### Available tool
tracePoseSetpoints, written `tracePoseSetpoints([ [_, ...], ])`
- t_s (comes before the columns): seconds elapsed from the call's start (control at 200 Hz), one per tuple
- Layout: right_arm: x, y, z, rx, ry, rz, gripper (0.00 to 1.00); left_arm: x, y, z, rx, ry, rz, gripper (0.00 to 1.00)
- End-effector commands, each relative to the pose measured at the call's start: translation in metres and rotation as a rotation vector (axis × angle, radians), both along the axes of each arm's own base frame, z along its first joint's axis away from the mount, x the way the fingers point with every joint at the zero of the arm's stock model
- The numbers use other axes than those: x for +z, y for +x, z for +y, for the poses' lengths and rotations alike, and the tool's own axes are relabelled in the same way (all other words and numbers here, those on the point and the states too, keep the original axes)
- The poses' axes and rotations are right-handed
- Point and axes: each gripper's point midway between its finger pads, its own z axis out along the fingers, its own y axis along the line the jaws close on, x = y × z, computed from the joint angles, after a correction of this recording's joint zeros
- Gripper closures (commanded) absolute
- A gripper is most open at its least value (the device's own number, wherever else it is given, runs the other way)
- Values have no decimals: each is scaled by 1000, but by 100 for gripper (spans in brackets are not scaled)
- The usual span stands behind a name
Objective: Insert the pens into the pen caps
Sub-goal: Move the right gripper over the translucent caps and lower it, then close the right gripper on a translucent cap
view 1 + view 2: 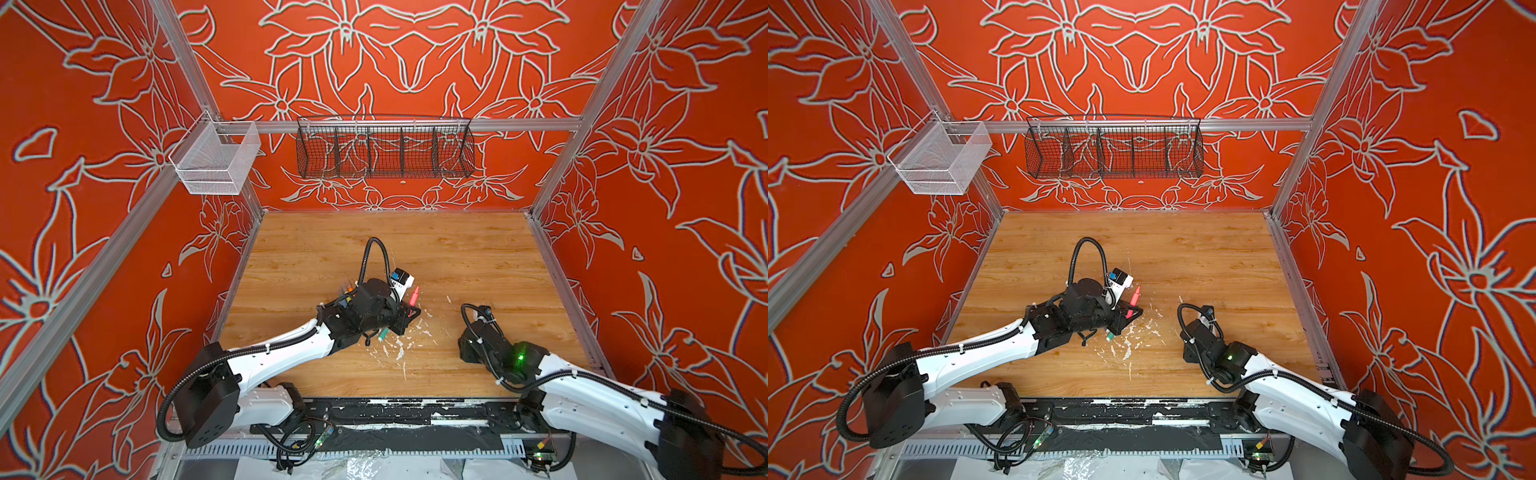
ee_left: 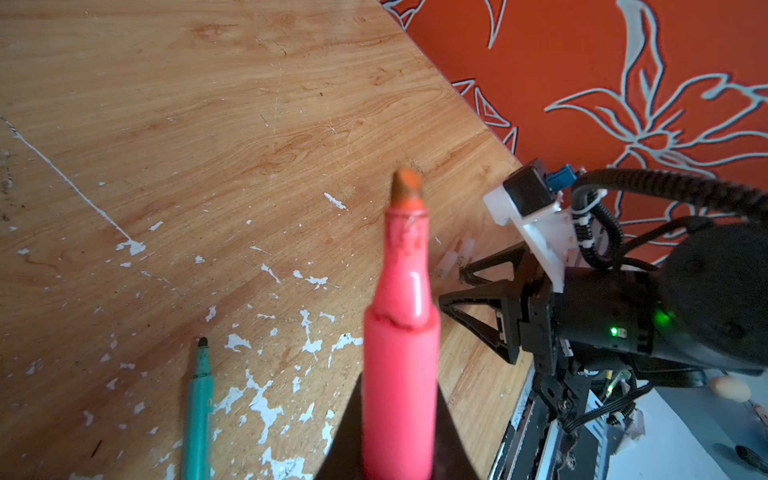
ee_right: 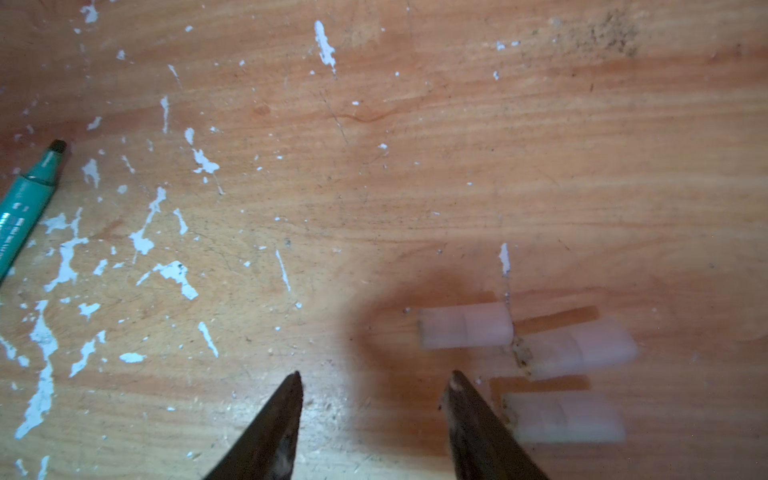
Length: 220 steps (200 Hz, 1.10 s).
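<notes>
Left gripper [image 1: 409, 312]: clamped on the pink pen [image 2: 401, 353]. In the left wrist view the fingers show only as a dark wedge at the frame edge, largely covered by the pen's body.
Pink pen: uncapped and held clear of the table [image 1: 457, 249]. The tip is stained orange-brown. The rear end is cut off in the left wrist view and hidden inside the gripper in both top views.
Green pen [image 3: 25, 203]: lies flat on the table among white flecks [image 3: 174, 274], uncapped, with a dark tip. Each wrist view shows only its front part, and in both top views only a short stub shows from under the left gripper.
Right gripper [image 3: 376, 376]: jaws apart with nothing between them, low over the table. In both top views it is covered by its own wrist.
Pen caps [image 3: 465, 325]: three pale caps lie on the table just beside one finger of the right gripper. Blur smears them, so their open ends cannot be told. One lies partly behind that finger, and the other two seem to meet at a corner.
Coloured bits [image 1: 348, 293]: beside the left arm in a top view and mostly covered by it — whether they are pens cannot be told.
</notes>
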Motion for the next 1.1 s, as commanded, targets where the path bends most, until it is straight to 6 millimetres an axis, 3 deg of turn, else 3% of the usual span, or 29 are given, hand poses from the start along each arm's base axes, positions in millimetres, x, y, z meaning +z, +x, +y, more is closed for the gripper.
tracePoseSetpoints([
  [0.0,-2,4,-1,-20,16,-7,42,15,4,-2,1,-25,-31,100],
  [0.851,-18,28,-16,-73,-141,30,40,19,3,0,5,-28,-41,100],
  [1.096,-21,34,-17,-86,-200,61,52,19,3,1,8,-28,-43,100],
])
